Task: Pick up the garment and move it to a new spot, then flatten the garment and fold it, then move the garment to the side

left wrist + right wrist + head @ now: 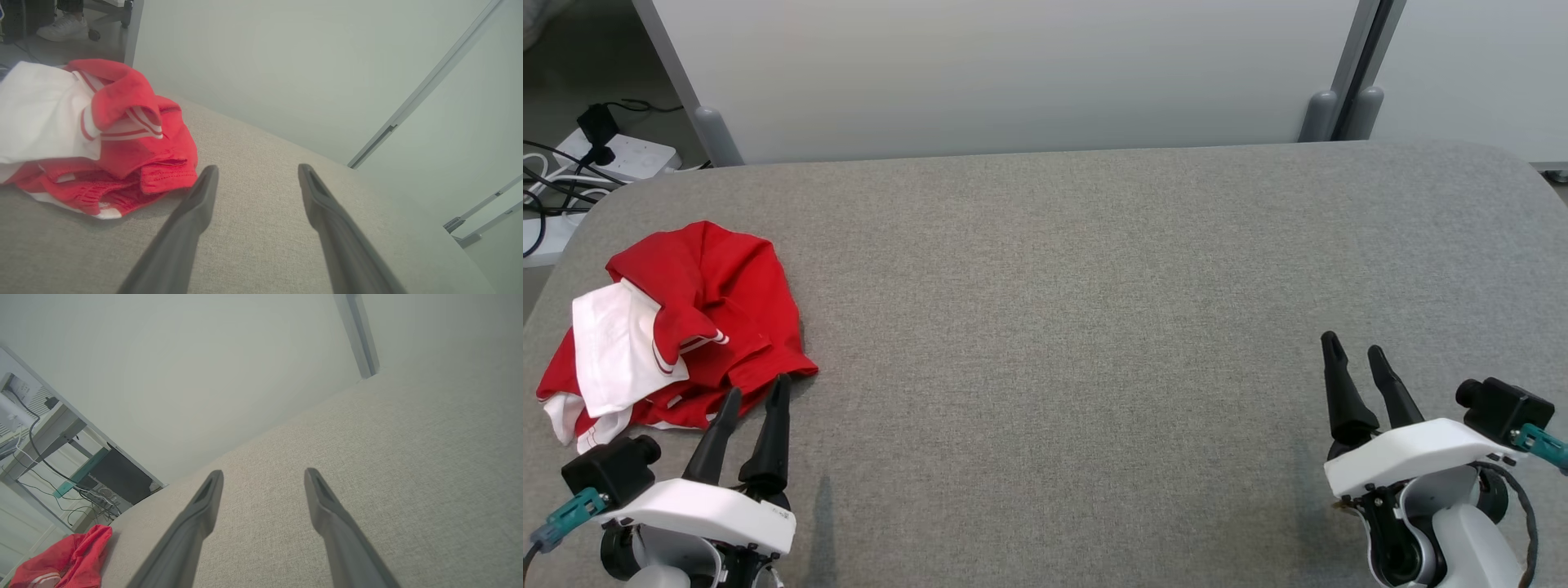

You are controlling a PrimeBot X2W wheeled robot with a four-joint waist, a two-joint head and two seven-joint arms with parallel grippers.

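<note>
Left pincer [758, 385] is held wide open and empty, with the crumpled red-and-white garment [711, 302] heaped just ahead and slightly left of it. Right pincer [1352, 343], well apart, is equally open. Light, limp cloth is expected; its nearest red edge should be pinched.

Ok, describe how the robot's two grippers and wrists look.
The left gripper and right gripper match: two long, tapering dark fingers on a glossy white wedge-shaped shell. Beside each sits a boxy black wrist camera with a teal plug. A thin black cable loops round the right wrist.
</note>
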